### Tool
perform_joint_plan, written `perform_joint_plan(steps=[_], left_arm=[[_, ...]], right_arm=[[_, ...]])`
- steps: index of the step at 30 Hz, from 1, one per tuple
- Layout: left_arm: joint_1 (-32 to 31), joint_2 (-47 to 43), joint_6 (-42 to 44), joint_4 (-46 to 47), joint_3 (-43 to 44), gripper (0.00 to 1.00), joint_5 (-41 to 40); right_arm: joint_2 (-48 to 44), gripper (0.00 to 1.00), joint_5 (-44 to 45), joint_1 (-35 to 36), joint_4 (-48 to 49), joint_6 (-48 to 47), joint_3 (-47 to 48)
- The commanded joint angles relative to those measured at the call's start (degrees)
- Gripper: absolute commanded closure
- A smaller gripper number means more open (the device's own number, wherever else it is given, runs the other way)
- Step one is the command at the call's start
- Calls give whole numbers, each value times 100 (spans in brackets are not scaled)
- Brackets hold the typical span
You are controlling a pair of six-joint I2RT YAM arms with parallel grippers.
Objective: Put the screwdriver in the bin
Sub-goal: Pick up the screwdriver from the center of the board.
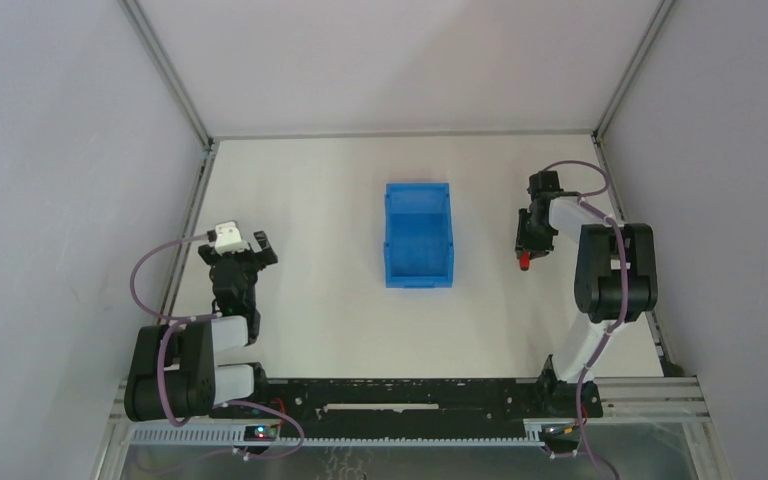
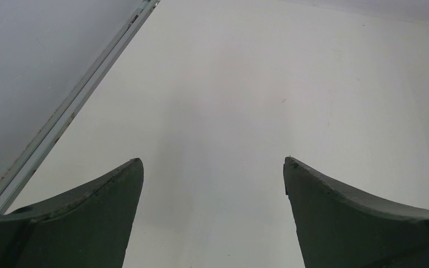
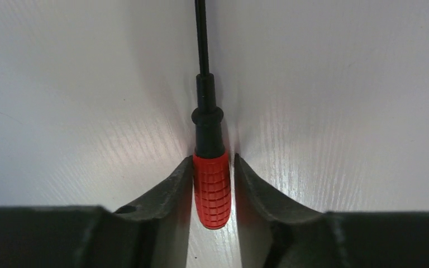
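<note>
Pinching the screwdriver (image 3: 211, 184) by its red handle between the right fingers (image 3: 167, 190); spreading the left fingers (image 2: 100, 195) wide; bin (image 1: 419, 277) midway between both.

Left black-and-white arm (image 1: 195, 355) folded low at 8 o'clock, left gripper (image 2: 212, 167) aimed at 12, jaws spread wide. Right black-and-white arm (image 1: 610, 270) raised at 3 o'clock, wrist bent down, right gripper (image 3: 213, 166) jaws narrowed to a slim gap.

Tip of the screwdriver (image 3: 211, 187) — off the wrist view's top edge; overhead, mostly under the right tool (image 1: 526, 252)
</note>
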Motion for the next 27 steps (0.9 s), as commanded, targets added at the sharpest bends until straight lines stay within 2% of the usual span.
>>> perform_joint_plan(steps=[1,5,14,27], left_arm=[[-38,-70,99,184,244,0,-42],[-37,-70,95,184,242,0,-43],[-36,-71,92,184,249,0,-43],[-36,-72,93,184,250,0,-43]], right_arm=[[234,66,371,-75,136,-132,53],[190,79,393,-80,136,-131,49],[-189,94,386,-63,97,-97,53],[-1104,96,230,-61,-239,3,51]])
